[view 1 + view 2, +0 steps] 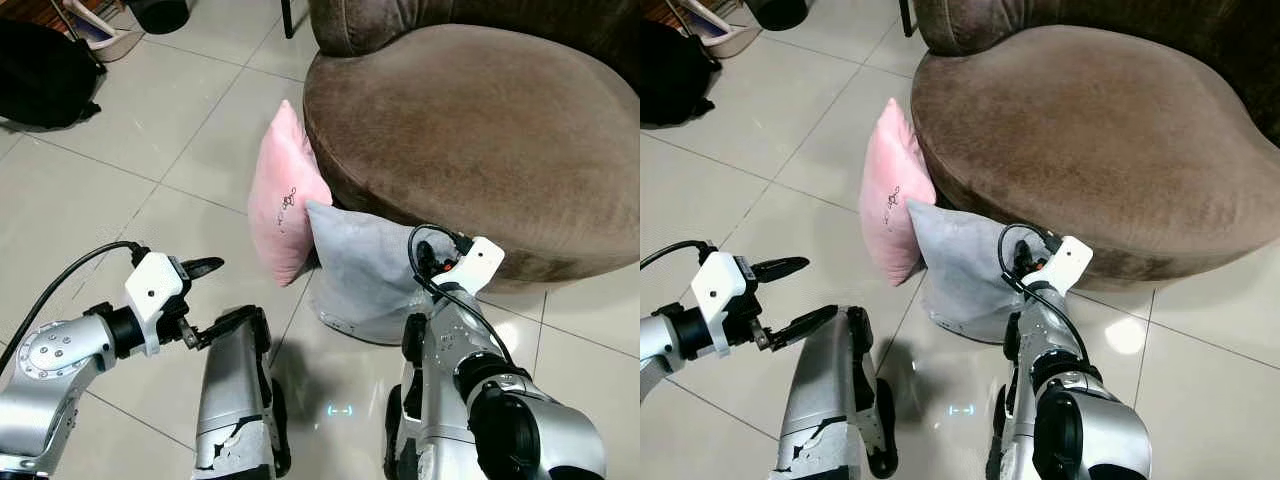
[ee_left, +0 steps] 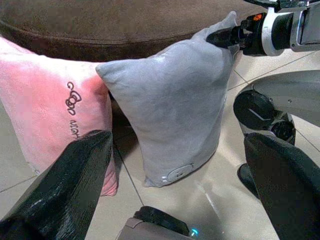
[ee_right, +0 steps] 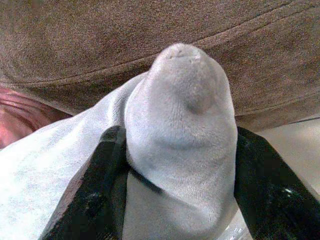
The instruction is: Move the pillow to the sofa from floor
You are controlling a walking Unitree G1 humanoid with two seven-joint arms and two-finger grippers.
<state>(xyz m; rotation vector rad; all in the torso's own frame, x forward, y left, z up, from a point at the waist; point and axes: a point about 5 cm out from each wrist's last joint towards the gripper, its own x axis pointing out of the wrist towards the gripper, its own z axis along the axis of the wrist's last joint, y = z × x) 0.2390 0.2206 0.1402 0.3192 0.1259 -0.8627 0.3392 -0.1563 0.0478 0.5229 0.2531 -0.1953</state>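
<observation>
Right gripper (image 3: 175, 165) jaws pinching grey pillow (image 1: 365, 275) corner, left gripper (image 1: 212, 295) jaws wide, pillow upright against sofa (image 1: 470, 120)

Bright, even indoor light; glossy pale floor tiles (image 1: 120, 200) carry soft glare and reflections; close black fingers (image 2: 60, 190) blur.

The floor (image 1: 150, 160) is pale glossy tile with thin dark grout lines; on it stand two pillows — a pink pillow (image 1: 282, 195) upright on its edge and a grey pillow (image 1: 360, 270) just beside it, both leaning against the brown sofa (image 1: 480, 130); farther off lie a black bag (image 1: 45, 75) and a dark bin (image 1: 160, 14).
</observation>
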